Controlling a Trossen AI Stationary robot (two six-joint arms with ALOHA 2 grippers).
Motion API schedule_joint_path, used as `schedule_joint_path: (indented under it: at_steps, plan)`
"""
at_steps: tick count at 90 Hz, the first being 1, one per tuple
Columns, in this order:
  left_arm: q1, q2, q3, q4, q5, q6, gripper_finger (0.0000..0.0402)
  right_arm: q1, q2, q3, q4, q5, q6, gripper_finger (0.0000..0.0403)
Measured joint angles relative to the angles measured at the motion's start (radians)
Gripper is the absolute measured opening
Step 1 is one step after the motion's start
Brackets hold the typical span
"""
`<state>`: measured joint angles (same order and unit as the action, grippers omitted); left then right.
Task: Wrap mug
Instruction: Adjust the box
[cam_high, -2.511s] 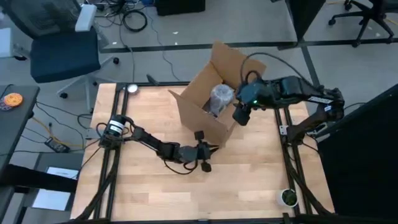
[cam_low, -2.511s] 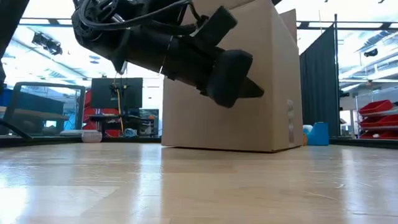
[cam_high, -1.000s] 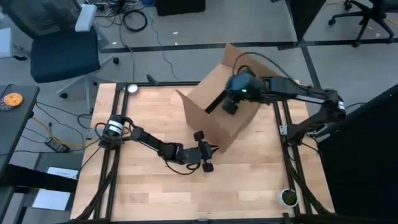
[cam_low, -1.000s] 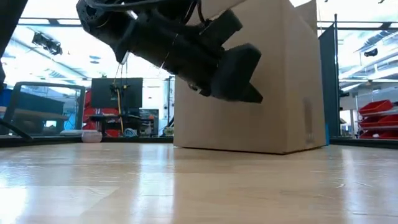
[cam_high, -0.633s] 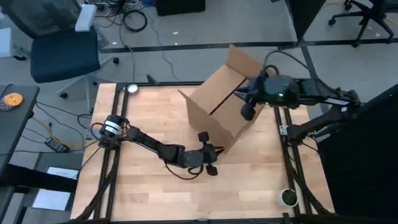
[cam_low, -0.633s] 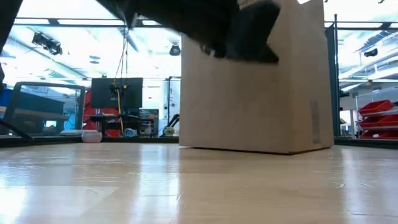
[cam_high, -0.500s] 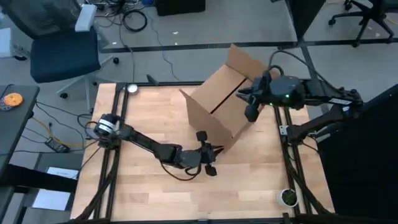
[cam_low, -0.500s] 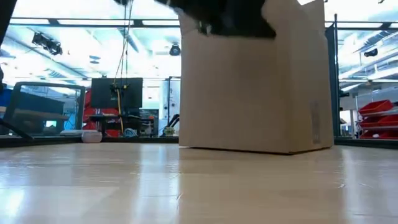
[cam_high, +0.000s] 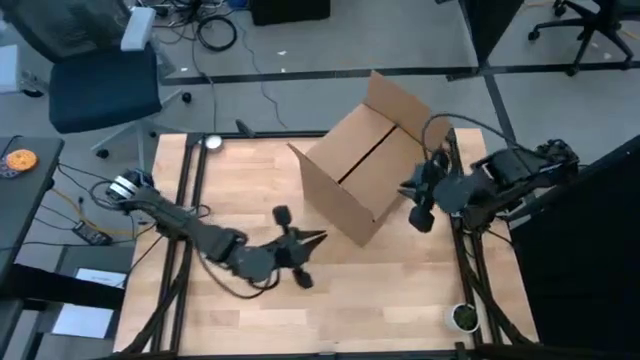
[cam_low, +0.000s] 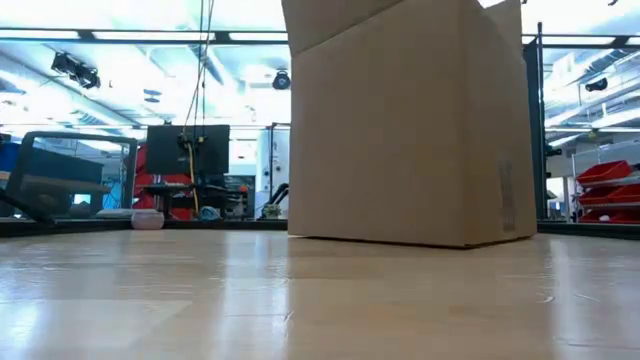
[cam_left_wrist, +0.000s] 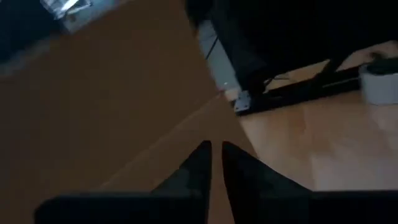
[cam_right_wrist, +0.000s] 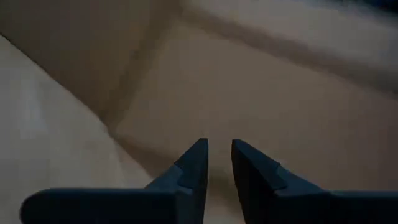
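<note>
Item one, far left, beyond the table (cam_high: 230, 320): a blue office chair (cam_high: 100, 80) on the floor, with a small white round object (cam_high: 212, 142) sitting at the table's far left corner. Item two: the left arm, which you see reaching from its base at the left edge across the wood to the middle of the table. The left gripper (cam_high: 320, 237) hangs over bare wood just beside the near corner of the cardboard box (cam_high: 365, 165), not touching it. In the left wrist view its two fingers (cam_left_wrist: 199, 165) stand drawn together with only a thin slit between them, holding nothing and pointing at a brown cardboard face. Item three, centre to right: the box, upright on the table, two flaps folded shut and the others raised. In the low view it fills the middle of the scene (cam_low: 400, 120) and rests flat on the wood, with a monitor (cam_low: 187, 150) in the room behind. Item four: the mug, which you cannot locate, as no view shows it. Item five: the right gripper (cam_high: 412, 192), just beside the box's right side and over the table's right rail. Its fingers (cam_right_wrist: 193, 165) stand nearly together with a narrow gap, empty, and face plain cardboard. Item six, near right corner: a small round green and white object (cam_high: 462, 317).
</note>
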<state>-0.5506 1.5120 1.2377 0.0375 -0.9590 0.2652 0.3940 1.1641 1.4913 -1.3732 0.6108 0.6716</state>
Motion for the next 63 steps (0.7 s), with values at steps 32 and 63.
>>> schedule_joint_path:
  at_steps: [32,63]
  plan:
    - [-0.153,-0.068,0.0,-0.014,-0.157,0.084,0.0025,-0.089,-0.006,-0.361,-0.167,-0.031,0.26,0.0046]
    - [-0.164,-0.068,0.0,-0.027,-0.278,0.151,0.0025,-0.176,0.016,-0.596,0.841,-0.125,-0.038,0.0033]
